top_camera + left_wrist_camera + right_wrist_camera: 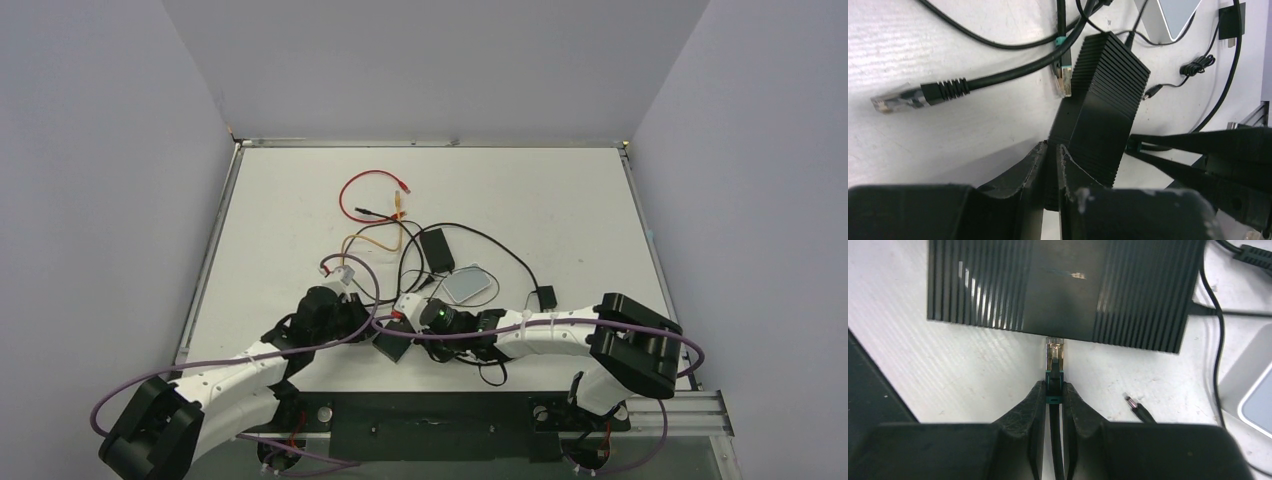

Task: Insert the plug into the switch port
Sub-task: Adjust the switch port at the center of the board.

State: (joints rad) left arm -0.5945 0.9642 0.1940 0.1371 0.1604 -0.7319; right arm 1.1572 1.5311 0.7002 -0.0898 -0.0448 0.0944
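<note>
The left tool [1051, 148] has its fingers drawn narrow on the near corner of the switch [1108, 95], the black ribbed box that lies on the counter [560, 200] between the two arms. Just right of that grip, the plug [1054, 357] sits at the middle of the switch's long side, directly ahead of the right tool [1054, 386]. The right tool is clamped tight on the plug's teal boot. The plug's long axis runs straight out from the fingers, square to the switch's edge. Its clear tip points forward and meets that edge. The ports are hidden under the edge, so whether the tip has entered one cannot be told. Right of the plug a small barrel connector [1138, 409] lies loose, with a grey pad [1248, 385] beyond it.
</note>
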